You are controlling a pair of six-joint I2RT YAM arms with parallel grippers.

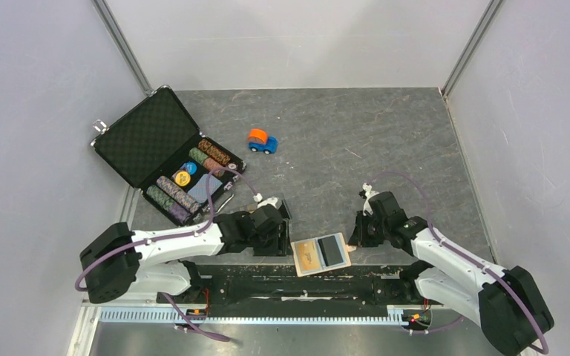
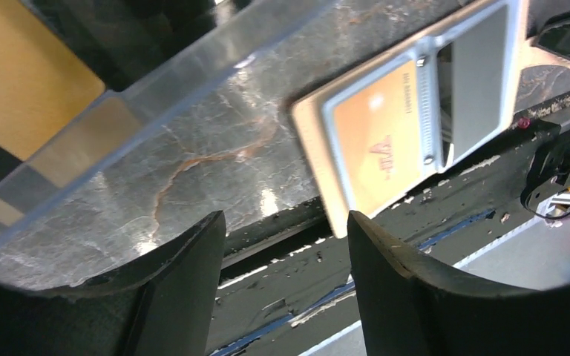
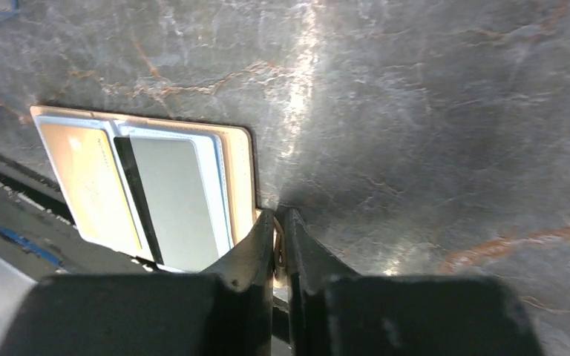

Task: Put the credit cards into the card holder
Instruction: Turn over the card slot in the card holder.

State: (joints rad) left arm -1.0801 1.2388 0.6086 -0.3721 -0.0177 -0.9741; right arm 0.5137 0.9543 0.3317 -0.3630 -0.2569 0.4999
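Grey marbled tabletop (image 1: 386, 141) carried the card holder (image 3: 242, 174), which lay open between the two hands with a gold card (image 3: 93, 185) and a black-striped grey card (image 3: 174, 200) on its inner faces. The right hand (image 3: 280, 222) was pinched shut on the holder's edge tab. The left hand (image 2: 286, 237) stood open and empty, the holder just beyond its right finger.

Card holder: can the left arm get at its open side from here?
Probably yes. The left gripper, jaws open, is just beside the card holder with only bare table between; the right gripper pinches its far edge.
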